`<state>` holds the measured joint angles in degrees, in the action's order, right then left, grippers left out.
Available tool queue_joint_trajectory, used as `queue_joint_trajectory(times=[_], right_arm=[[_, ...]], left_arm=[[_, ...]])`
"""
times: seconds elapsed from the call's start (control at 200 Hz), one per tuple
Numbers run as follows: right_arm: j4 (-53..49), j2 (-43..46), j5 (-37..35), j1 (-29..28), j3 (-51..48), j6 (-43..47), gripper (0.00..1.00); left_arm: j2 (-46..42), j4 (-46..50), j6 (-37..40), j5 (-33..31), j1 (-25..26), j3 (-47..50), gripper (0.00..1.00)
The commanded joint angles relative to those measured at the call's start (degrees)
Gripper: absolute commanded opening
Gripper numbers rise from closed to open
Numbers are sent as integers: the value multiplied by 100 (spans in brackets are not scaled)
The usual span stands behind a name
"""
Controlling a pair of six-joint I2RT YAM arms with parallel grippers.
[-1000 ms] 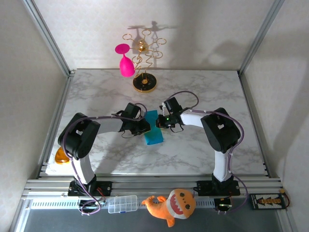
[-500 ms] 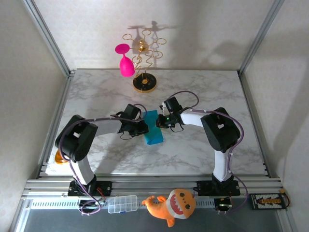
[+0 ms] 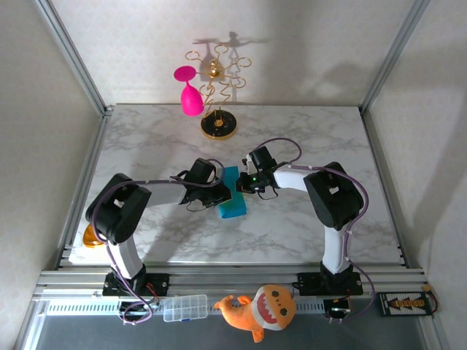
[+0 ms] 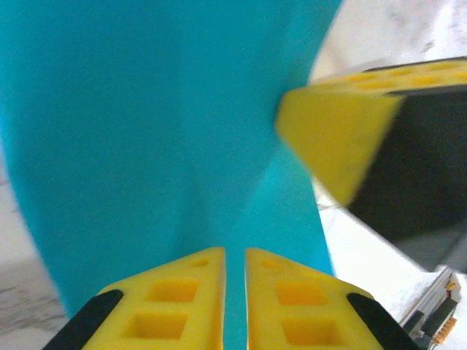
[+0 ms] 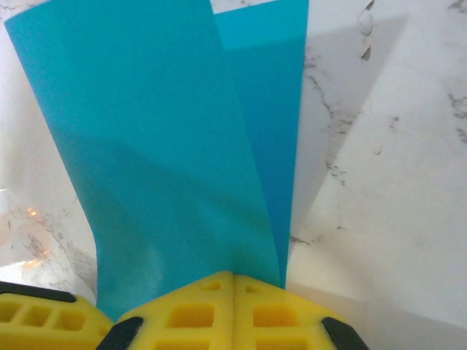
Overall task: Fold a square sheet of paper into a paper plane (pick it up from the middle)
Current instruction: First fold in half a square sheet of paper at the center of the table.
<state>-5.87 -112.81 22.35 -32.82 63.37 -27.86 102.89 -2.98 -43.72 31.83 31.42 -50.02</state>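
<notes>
The left gripper [image 4: 234, 257] is slightly open over one side of the single turquoise paper sheet [image 3: 233, 207] (folded over, two layers showing) at the middle of the marble table [image 3: 314, 135]. The right gripper [image 5: 233, 280] is clenched on the opposite side, making the only grip.

Bright, even light; soft shadows; left wrist view close and blurred.
</notes>
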Motion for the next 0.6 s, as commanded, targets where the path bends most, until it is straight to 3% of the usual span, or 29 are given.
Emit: queue_joint_trajectory(times=[0.0,0.36,0.591], right_arm=[[-1188,-689,-1303,214,-467,17,0],[-1186,-681,-1433,214,-513,35,0],[-1143,-663,-1408,214,-545,78,0]], left_arm=[[-9,244,113,-178,40,215,15],[-884,915,496,-345,-117,1101,14],[-1181,-321,-104,305,-139,753,16]])
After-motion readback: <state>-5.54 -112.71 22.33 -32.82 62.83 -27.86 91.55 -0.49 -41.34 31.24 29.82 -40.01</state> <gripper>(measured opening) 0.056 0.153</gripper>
